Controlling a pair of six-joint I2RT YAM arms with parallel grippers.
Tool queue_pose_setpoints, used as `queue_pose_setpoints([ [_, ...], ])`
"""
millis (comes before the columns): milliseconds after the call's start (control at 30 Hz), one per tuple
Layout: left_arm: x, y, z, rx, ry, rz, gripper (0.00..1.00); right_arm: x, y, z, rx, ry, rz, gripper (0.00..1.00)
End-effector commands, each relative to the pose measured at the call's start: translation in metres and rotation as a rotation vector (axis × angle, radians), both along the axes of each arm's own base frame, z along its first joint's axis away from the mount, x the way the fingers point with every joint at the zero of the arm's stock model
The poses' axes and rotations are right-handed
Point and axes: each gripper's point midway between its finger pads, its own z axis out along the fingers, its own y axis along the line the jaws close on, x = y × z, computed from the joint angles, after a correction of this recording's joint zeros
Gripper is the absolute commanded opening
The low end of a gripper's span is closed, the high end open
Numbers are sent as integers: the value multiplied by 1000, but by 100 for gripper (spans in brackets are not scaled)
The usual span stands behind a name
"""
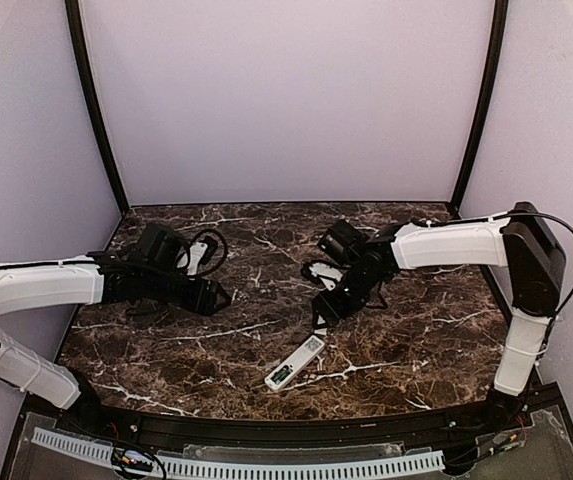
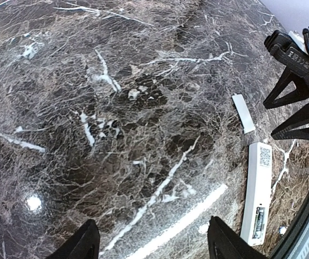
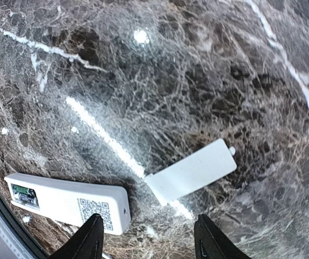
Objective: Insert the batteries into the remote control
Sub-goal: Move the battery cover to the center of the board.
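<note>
The white remote control (image 1: pixel 294 362) lies back side up on the marble table, showing a QR label (image 3: pixel 95 209) and an open bay at its other end (image 3: pixel 25 195). Its loose white cover (image 3: pixel 192 171) lies flat beside it, also seen from the left as the cover (image 2: pixel 243 113) above the remote control (image 2: pixel 258 191). My right gripper (image 3: pixel 149 243) hovers open just over the cover and the remote's end, holding nothing. My left gripper (image 2: pixel 154 243) is open over bare marble, left of the remote. The batteries are out of view.
The right gripper (image 2: pixel 300 102) shows as a black frame at the right edge of the left wrist view. Black cables (image 1: pixel 206 250) loop near the left arm. A dark rail (image 1: pixel 266 435) runs along the table's near edge.
</note>
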Motion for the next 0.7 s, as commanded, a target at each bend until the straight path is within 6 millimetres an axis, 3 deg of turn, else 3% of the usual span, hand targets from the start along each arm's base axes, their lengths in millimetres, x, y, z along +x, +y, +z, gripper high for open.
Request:
queue_pose_setpoints([
  [0,9,-10,14,5,-40,5,70,-1,-4,2,34,5,-102,56],
  [100,12,-24,4,48,-14,0,70,6,-13,11,42,-27,-142,57],
  [133,10,-37,8,46,-21,-21,70,10,-17,17,59,-34,-157,57],
  [167,11,-41,-1,80,-15,-19,70,14,-23,21,72,-38,-174,58],
  [200,9,-56,5,75,-30,-45,70,17,-30,24,83,-42,-191,58],
  [233,2,-68,-6,99,-13,-74,70,19,-37,25,89,-45,-208,58],
  [267,4,-81,1,88,-20,-85,70,22,-45,28,95,-51,-226,58],
  [300,1,-90,-12,123,-9,-90,70,23,-52,31,103,-57,-239,58],
  [333,4,-101,-5,113,-19,-95,70,24,-58,33,112,-61,-253,58],
  [367,-1,-110,-18,139,-3,-110,69,26,-65,37,124,-69,-270,58],
  [400,1,-121,-12,134,-15,-115,69,28,-72,41,137,-73,-285,58],
  [467,-2,-138,-29,178,-3,-133,68,31,-85,48,171,-78,-313,58],
  [567,-3,-162,-31,198,-16,-147,67,32,-98,52,204,-80,-334,58],
  [600,-2,-164,-41,231,-10,-144,67,33,-102,53,208,-84,-338,58],
  [633,-2,-173,-35,224,-23,-149,67,33,-104,53,209,-87,-339,58],
  [667,-2,-173,-47,256,-8,-150,67,32,-105,53,210,-85,-339,58],
])
